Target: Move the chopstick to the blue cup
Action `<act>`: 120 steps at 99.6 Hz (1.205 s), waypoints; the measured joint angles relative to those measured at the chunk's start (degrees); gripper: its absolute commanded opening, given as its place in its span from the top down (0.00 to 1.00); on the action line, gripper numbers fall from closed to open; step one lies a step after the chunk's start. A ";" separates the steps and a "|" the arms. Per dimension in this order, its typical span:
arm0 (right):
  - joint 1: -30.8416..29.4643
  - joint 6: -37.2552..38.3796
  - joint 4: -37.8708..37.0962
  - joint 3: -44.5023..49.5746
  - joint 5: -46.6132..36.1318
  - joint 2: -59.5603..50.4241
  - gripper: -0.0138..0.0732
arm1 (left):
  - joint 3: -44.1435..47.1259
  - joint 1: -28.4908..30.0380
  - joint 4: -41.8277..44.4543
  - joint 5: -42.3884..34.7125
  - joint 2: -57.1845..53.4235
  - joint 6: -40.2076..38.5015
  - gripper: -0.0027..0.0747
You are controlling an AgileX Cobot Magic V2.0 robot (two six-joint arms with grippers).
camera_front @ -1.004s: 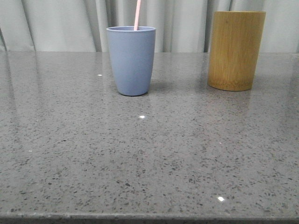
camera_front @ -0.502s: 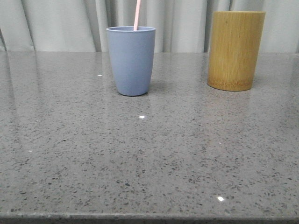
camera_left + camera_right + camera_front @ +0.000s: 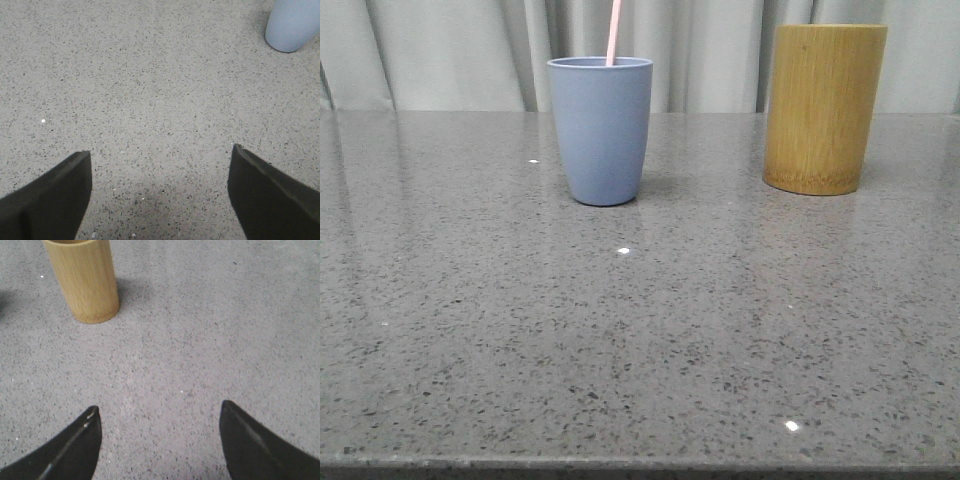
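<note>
The blue cup [image 3: 601, 130] stands upright at the back centre-left of the grey speckled table. A pale pink chopstick [image 3: 614, 32] sticks up out of it; only its upper end shows. The cup's base also shows in the left wrist view [image 3: 292, 25]. My left gripper [image 3: 161, 155] is open and empty over bare table, apart from the cup. My right gripper [image 3: 160, 410] is open and empty over bare table, apart from the bamboo holder. Neither gripper shows in the front view.
A taller yellow-brown bamboo cylinder holder [image 3: 825, 108] stands at the back right; it also shows in the right wrist view [image 3: 85, 280]. A pale curtain [image 3: 450, 50] hangs behind the table. The table's front edge [image 3: 640, 466] runs along the bottom of the front view.
</note>
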 measured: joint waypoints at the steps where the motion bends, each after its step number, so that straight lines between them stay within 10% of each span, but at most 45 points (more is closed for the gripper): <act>1: 0.00 0.00 0.00 0.14 0.00 -0.52 0.26 | 0.00 0.00 0.00 0.00 0.00 0.00 0.27; 38: 0.00 0.00 -1.34 1.81 0.19 -3.79 0.29 | 0.00 0.00 0.00 0.00 0.00 0.00 0.27; 71: 0.00 0.00 -1.60 1.81 0.19 -3.79 0.93 | 0.00 0.00 0.00 0.09 0.00 -0.10 0.66; 87: 0.00 0.00 -1.70 1.81 0.19 -3.79 0.92 | 0.00 0.00 0.00 0.09 0.00 -0.10 0.99; 120: 0.00 0.00 -1.70 1.81 0.19 -3.79 0.92 | 0.00 0.00 0.00 0.09 0.00 -0.10 0.99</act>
